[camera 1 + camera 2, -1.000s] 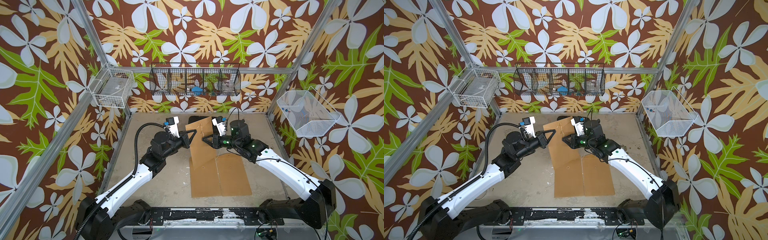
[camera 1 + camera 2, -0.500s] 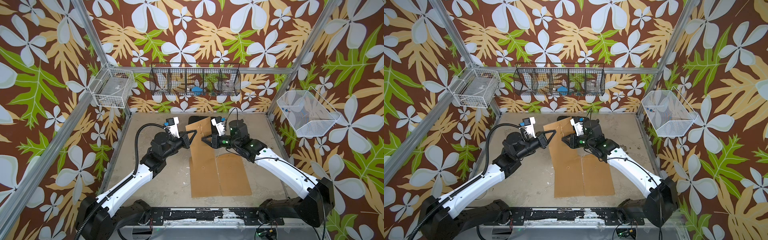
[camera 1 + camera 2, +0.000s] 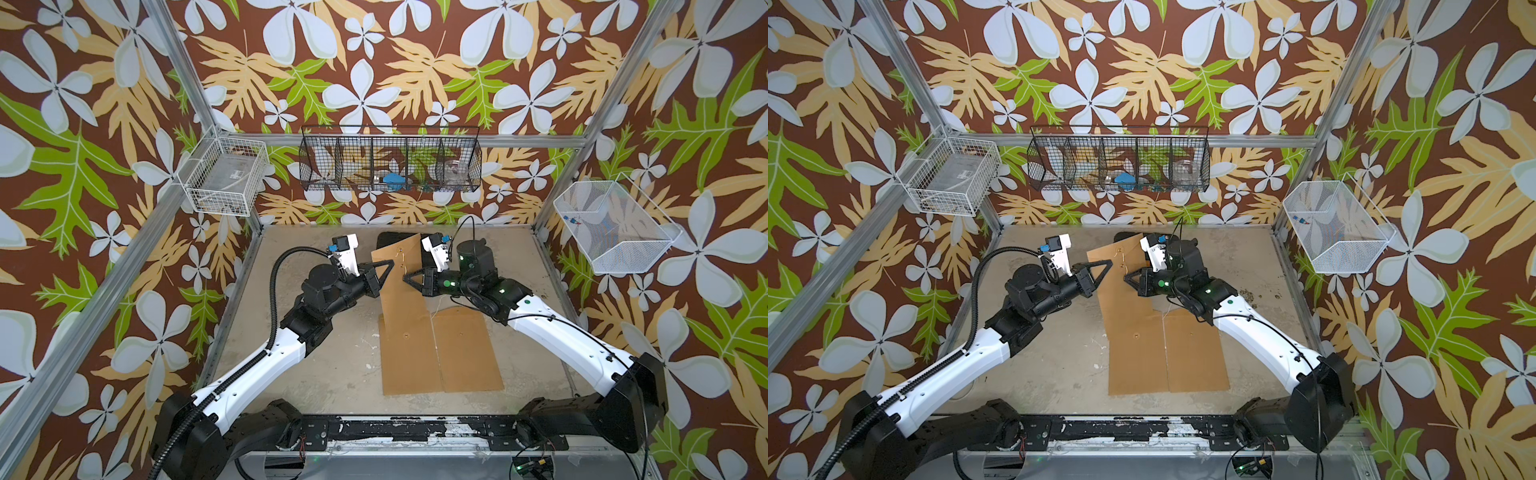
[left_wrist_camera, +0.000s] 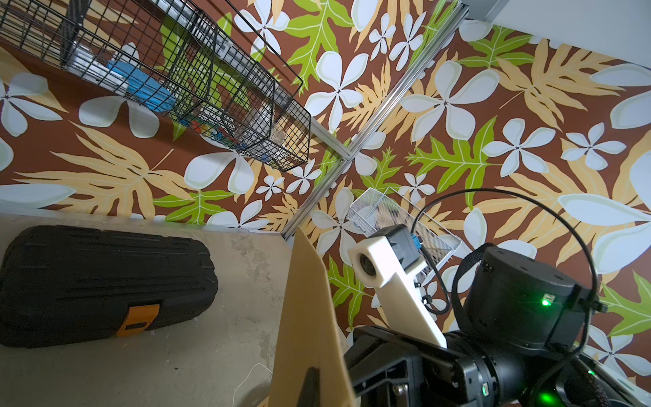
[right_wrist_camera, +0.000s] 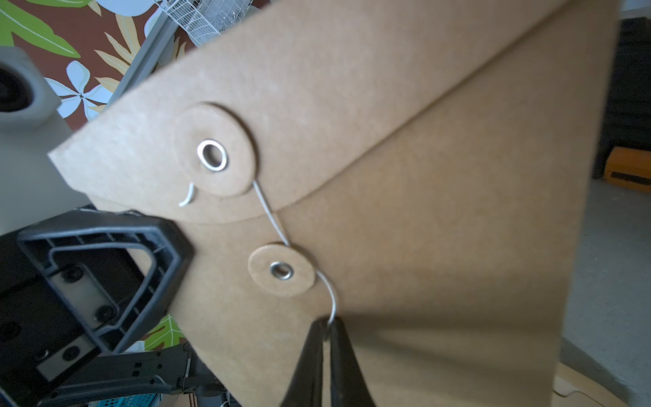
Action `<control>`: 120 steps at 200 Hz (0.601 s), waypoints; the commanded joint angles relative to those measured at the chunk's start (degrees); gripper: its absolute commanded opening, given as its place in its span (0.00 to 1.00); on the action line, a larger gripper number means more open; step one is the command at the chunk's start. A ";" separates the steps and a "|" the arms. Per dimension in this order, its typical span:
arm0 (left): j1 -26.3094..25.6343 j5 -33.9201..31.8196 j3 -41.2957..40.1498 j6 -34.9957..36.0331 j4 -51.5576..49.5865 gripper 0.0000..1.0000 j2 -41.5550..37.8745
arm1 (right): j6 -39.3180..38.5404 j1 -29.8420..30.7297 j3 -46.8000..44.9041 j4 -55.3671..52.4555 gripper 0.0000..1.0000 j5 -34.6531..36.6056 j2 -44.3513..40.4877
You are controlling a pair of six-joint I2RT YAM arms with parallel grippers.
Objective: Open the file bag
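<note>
The file bag (image 3: 405, 332) is a brown kraft envelope, its top end raised off the table in both top views (image 3: 1129, 316). My left gripper (image 3: 385, 270) is shut on the raised bag's left edge (image 4: 306, 317), one finger (image 4: 310, 382) showing on its near face. On the bag's front (image 5: 440, 211) the flap's paper disc (image 5: 215, 151) sits above a second disc (image 5: 281, 269). A thin white string (image 5: 331, 299) runs from the upper disc past the lower one into my right gripper (image 5: 327, 329), which is shut on it. From above, the right gripper (image 3: 406, 276) sits just right of the left one.
A second brown envelope (image 3: 467, 349) lies flat beside the raised one. A black tool case (image 4: 98, 282) with an orange latch lies at the back of the table. Wire baskets hang on the back wall (image 3: 390, 160), left post (image 3: 224, 174) and right wall (image 3: 611, 226).
My right gripper has closed its jaws, now pinching the string, and has edged slightly toward the bag. The left gripper and the bag have stayed put.
</note>
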 commanded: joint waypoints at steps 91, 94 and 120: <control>-0.25 1.30 -0.04 1.18 2.46 0.00 -0.70 | -0.48 0.02 -0.50 -0.41 0.00 6.36 -2.47; -0.25 1.26 -0.04 1.18 2.46 0.00 -0.70 | -0.48 0.03 -0.50 -0.49 0.00 6.53 -2.51; -0.25 1.29 -0.13 1.18 2.46 0.00 -0.70 | -0.57 0.03 -0.24 -0.97 0.00 7.42 -2.60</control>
